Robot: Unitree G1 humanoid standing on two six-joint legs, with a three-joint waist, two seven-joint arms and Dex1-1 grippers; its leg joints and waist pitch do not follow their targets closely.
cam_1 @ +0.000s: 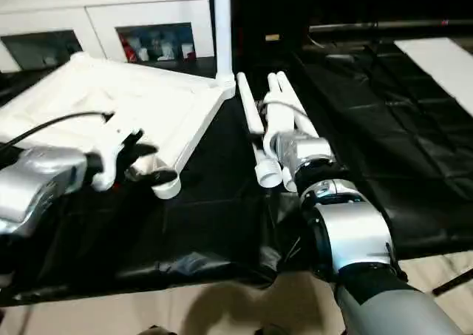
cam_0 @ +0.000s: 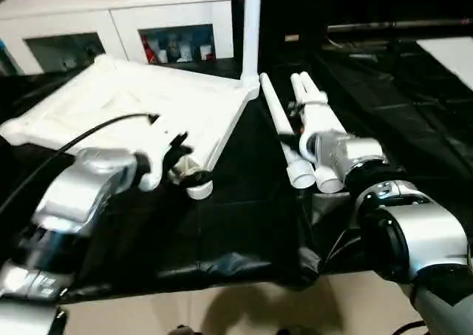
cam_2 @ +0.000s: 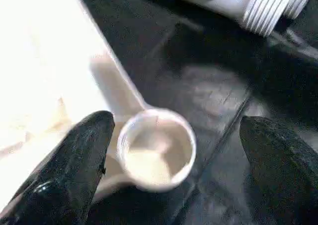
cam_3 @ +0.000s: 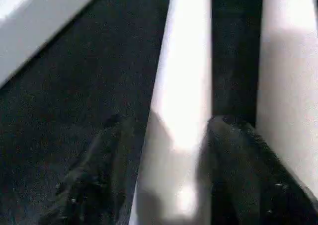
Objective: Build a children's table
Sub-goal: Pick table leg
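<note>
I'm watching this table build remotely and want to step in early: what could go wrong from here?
The right gripper straddles one leg with another leg right beside it; closing could nudge or pinch the neighbour. The loose legs are round and may roll on the black sheet. The open left gripper hangs at a corner socket of the upturned top; a bump could shift the top, and the leg standing in the far corner might tip.

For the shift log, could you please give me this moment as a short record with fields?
table top: upside down on black sheet
fitted leg: upright in far corner
loose legs: three lying side by side
left gripper: jaws open around near corner socket
right gripper: jaws astride one loose leg
</note>
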